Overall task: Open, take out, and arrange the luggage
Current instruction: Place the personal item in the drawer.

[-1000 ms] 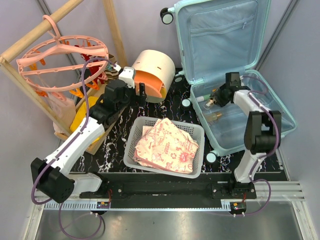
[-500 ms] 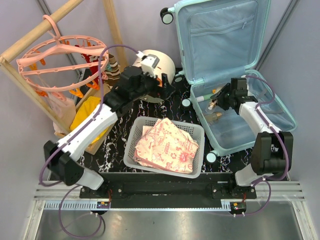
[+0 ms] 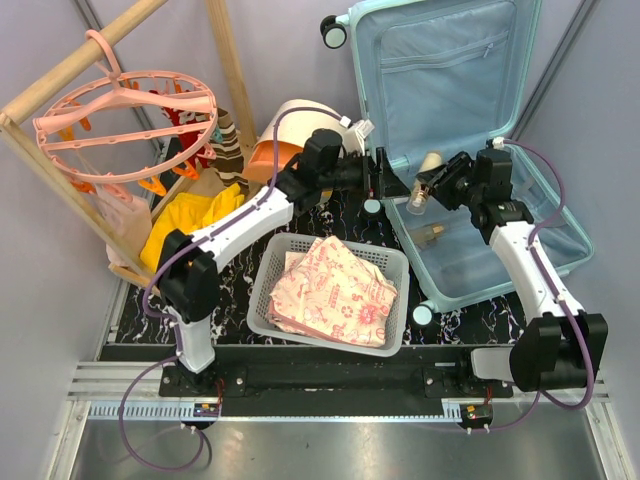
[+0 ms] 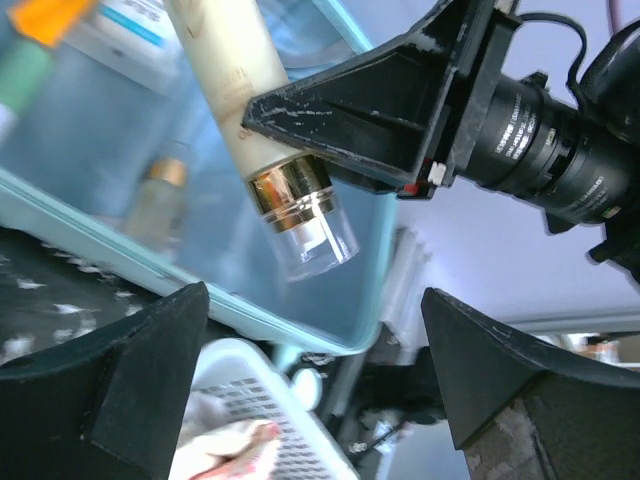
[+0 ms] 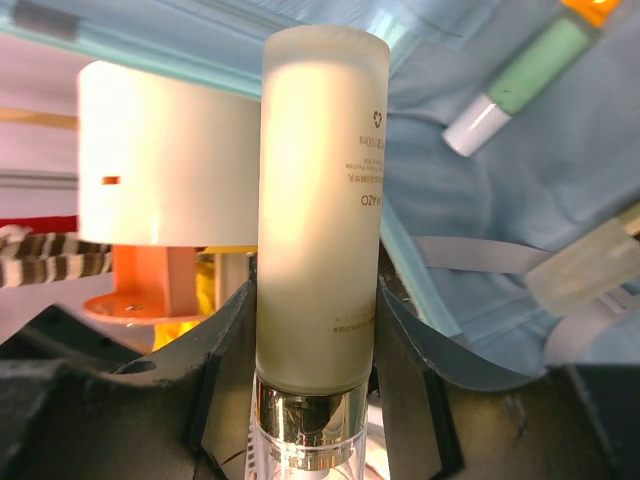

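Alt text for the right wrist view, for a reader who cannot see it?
The right gripper clamps a frosted cream bottle with a gold collar. Behind it, a green tube lies on the blue lining of the luggage; a cream-and-orange drawer box stands at left.

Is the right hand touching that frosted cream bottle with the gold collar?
Touching: the right wrist view shows the right hand squeezing the frosted cream bottle from both sides.

Luggage (image 3: pixel 450 90) at right rear, drawer box (image 3: pixel 300 120) just left of it, basket (image 3: pixel 262 283) in front of both.
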### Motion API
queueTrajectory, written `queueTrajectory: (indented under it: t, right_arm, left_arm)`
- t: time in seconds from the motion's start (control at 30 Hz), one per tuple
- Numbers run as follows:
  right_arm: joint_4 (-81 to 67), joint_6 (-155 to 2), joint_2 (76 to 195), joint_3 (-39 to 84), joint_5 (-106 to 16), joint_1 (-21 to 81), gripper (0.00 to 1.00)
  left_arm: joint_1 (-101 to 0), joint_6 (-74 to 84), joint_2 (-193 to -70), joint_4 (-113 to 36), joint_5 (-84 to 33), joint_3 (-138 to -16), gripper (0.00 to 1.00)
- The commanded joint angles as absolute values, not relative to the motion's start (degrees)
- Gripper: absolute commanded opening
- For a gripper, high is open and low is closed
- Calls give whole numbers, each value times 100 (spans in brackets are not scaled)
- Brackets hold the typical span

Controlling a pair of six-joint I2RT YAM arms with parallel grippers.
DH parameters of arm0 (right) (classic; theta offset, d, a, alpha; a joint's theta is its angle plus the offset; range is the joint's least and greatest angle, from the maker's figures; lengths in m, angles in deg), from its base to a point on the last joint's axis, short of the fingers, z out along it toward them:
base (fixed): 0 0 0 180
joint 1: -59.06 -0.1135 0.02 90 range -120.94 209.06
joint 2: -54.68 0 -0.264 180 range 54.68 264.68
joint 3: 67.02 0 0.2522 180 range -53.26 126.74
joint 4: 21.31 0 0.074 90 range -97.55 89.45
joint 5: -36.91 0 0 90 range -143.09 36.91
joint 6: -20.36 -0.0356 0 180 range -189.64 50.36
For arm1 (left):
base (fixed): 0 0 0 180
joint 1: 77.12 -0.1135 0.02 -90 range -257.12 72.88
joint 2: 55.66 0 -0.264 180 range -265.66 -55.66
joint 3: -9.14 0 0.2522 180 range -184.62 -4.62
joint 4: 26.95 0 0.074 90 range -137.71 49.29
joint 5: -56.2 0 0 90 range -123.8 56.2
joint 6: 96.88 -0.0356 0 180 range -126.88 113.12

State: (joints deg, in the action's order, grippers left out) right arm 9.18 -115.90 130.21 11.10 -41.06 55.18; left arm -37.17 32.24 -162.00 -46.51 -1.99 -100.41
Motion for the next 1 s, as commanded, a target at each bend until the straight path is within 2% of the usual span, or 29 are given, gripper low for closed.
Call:
queueTrajectory:
  t: [0.0,0.43,0.8,0.97]
  right_arm:
    - [133,-11850,12701,1064,-3719,5414,0]
    - [-25,-12009,12613,1186,-3446,5370,0]
    - [-69,-11956,12640,1248,-3446,5221,0]
    - [-122,-11947,12675,1318,-3481,5159,0]
  left_arm:
    - [-3695,4225,-16209,-3589,127,-9982,91]
    - [-3686,4445,-16710,-3869,144,-10174,90]
    - [-3581,4955,-17184,-3376,416,-10455,89]
    - [-3519,4902,-17220,-3614,417,-10605,83]
